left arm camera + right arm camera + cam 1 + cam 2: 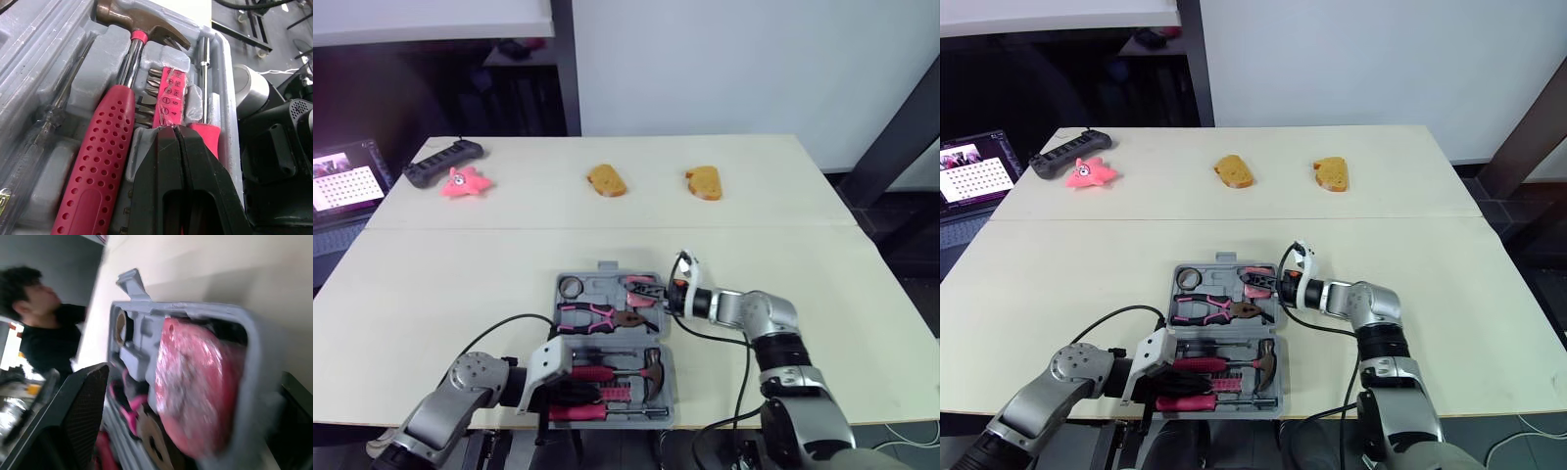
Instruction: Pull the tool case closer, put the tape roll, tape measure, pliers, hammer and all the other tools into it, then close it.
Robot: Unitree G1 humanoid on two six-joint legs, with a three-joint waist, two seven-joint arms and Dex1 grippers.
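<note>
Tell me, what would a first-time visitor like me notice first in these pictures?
Most likely the open grey tool case near the front edge of the table, packed with pink-handled tools such as the hammer and pliers. The left gripper hovers shut over its near half, while the right gripper is open at its far right corner. Along the far side lie a pink star toy and two bread slices.

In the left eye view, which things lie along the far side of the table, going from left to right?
long black device → pink star-shaped toy → first bread slice → second bread slice
</note>
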